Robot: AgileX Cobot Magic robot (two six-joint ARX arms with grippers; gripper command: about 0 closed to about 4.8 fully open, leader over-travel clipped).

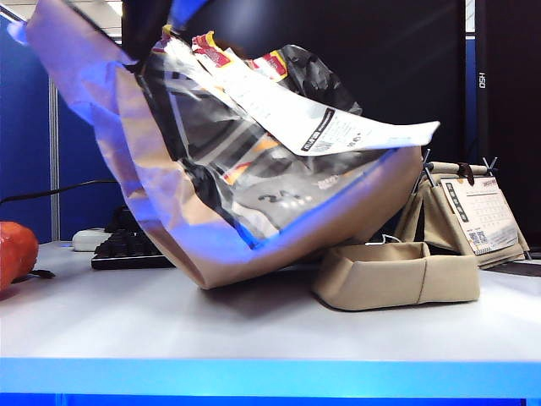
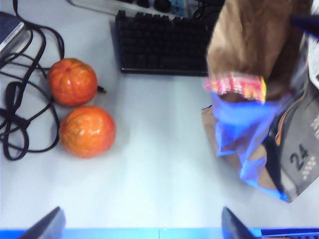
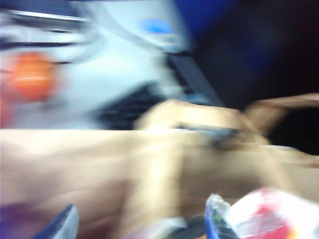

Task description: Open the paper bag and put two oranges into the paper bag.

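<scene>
Paper bag (image 1: 211, 169) fills most of the exterior view. It is big, brown and crumpled, and it leans over to the left with its bottom on the white table (image 1: 254, 330). Its printed side faces us, black, grey, yellow and red, and a white receipt slip (image 1: 338, 123) sticks out from it. Just beside the bag on the right sits a low beige folded tray (image 1: 396, 275), and behind that stands a desk calendar (image 1: 478, 211). A black keyboard (image 1: 127, 249) lies behind the bag on the left. At the far left edge a bit of one orange (image 1: 15, 254) peeks in. No claw can be made out for sure in this view.

From the left wrist view, two oranges (image 2: 72, 82) (image 2: 87, 132) rest on the table close to each other, near some black cables (image 2: 20, 119). They are well apart from the bag (image 2: 259, 45), which stands on the other side. The keyboard (image 2: 164, 45) lies between them, further back. The left gripper (image 2: 141, 224) hangs over the bare table with its two fingers (image 2: 47, 226) spread wide and nothing in them.

The right wrist view is very blurry (hard to see much). Brown paper of the bag (image 3: 124, 169) fills it, and an orange blob (image 3: 31, 74) shows far off. The right gripper (image 3: 139, 224) is right up against the bag, with both fingertips (image 3: 62, 224) showing, but I cannot tell if it is pinching the paper or not
</scene>
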